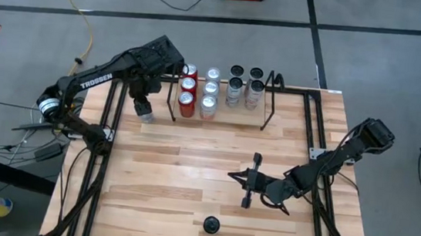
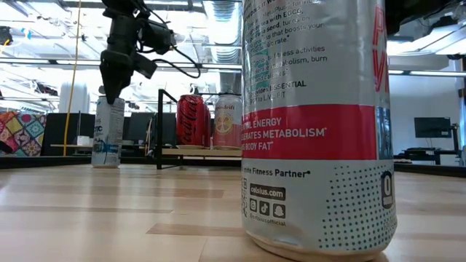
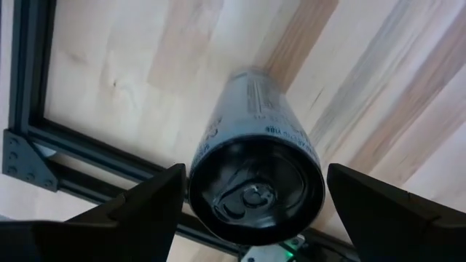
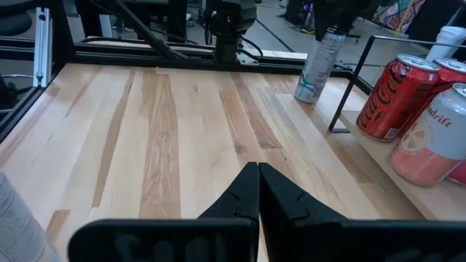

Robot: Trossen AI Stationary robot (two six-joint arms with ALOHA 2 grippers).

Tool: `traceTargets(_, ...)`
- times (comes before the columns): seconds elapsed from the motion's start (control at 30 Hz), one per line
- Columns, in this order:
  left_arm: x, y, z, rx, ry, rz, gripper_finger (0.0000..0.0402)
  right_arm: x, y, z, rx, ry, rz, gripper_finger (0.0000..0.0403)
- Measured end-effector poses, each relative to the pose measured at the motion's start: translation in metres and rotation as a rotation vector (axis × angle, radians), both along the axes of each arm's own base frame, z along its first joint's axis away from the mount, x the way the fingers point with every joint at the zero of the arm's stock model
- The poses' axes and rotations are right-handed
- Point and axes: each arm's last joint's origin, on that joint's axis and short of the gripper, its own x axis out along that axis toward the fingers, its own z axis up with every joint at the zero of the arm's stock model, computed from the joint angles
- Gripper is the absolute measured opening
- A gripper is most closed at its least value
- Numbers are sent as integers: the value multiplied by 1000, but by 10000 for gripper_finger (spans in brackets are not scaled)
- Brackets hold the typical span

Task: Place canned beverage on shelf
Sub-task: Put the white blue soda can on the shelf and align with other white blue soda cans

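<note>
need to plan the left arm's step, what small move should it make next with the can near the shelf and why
Probably close the left end effector on the can. Its fingers stand open on either side of the can's top, the can is upright on the table just outside the shelf, and nothing is gripped yet.

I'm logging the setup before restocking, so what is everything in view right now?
table: one, light wood, under everything.
rail frames: black tubes, along the table's edges.
shelf: one, black wire, at the far edge.
red cans: at least two, at the shelf's left end.
silver and white cans: several, exact count unclear, on the rest of the shelf.
white can: one, upright on the table left of the shelf.
energy drink can: one, silver and pink, upright near the front edge.
left hand: dark, around the white can's top.
right hand: dark, shut, empty, over the table's right half.
</note>
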Motion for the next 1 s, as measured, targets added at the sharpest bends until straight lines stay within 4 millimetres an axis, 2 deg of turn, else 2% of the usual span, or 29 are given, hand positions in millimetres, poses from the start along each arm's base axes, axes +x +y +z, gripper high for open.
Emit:
traceTargets(0.17, 2, 2, 0, 16, -17, 1, 312, 0, 0, 0, 0, 0, 0, 26)
traceTargets(0.43, 1, 1, 0, 12, -14, 29, 239, 0, 0, 0, 0, 0, 0, 26)
traceTargets(0.57, 1, 1, 0, 8, -20, 86, 234, 0, 0, 0, 0, 0, 0, 27)
traceTargets(0.7, 0, 0, 0, 13, -31, 244, 234, 0, 0, 0, -1, 0, 0, 27)
traceTargets(0.87, -3, 2, 0, -9, -74, 636, 242, 0, 0, 0, -2, 0, 0, 27)
traceTargets(1.0, -3, 2, 0, -34, -100, 758, 246, 0, 0, 0, -4, 3, 1, 27)
